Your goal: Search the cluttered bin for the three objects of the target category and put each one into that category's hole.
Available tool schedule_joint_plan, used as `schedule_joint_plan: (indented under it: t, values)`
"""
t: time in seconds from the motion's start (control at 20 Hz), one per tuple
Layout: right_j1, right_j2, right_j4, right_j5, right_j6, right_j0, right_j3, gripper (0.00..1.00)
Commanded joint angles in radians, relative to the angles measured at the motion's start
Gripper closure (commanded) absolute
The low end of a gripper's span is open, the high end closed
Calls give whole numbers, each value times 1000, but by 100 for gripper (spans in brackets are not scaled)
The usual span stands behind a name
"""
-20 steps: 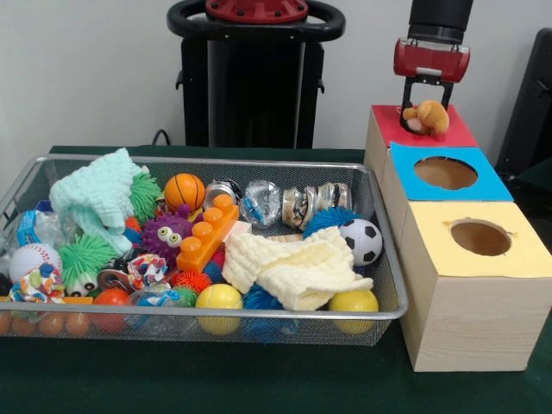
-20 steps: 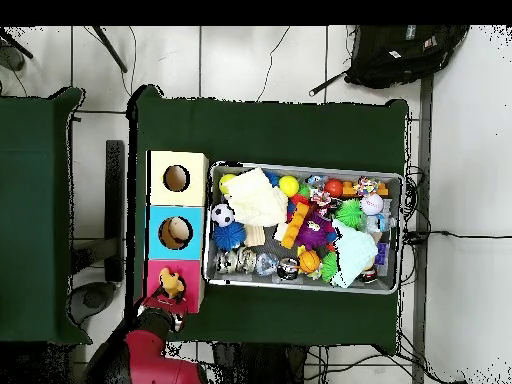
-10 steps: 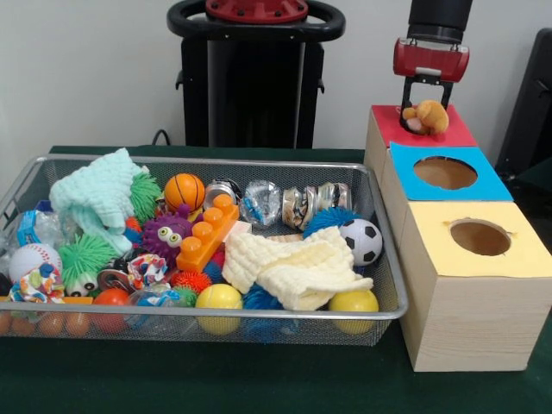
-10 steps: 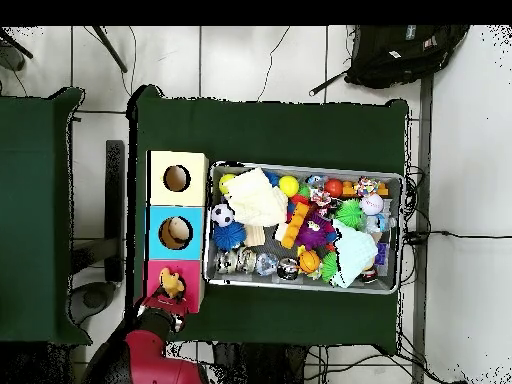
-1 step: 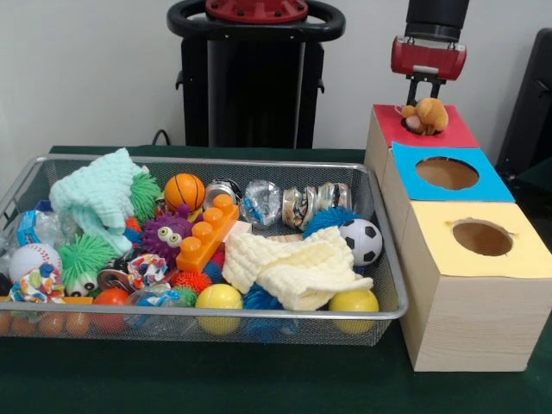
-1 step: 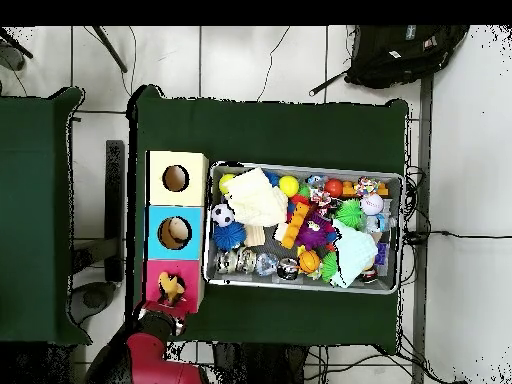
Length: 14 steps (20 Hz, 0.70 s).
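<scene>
Front view first: you can see the red and black gripper (image 5: 428, 84) has barely moved since a second ago, when its jaws straddled the small orange-brown plush toy (image 5: 426, 115); now the jaws hang just above it, released and apart from it, holding nothing. The plush sits over the hole of the red-topped wooden box (image 5: 420, 129), and you can judge it only partly sunk, since most of its body shows above the top. From overhead the toy (image 6: 171, 289) lies on that same red box (image 6: 156, 275), with the blue-topped box (image 6: 160, 217) and the yellow-topped box (image 6: 193, 164) beside it. Treat this drop as delivered but perhaps not fully through. The wire mesh bin of mixed toys (image 5: 390, 285) on the green desk (image 5: 259, 379) looks unchanged, so your search resumes there.
</scene>
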Motion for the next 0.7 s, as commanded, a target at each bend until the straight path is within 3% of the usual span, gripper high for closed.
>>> schedule_joint_plan:
  t: [0.05, 0.7]
  values:
    - [-14, 70, -10, 112, 197, -32, 25, 100]
    - [-22, 89, -40, 107, 203, -65, 39, 100]
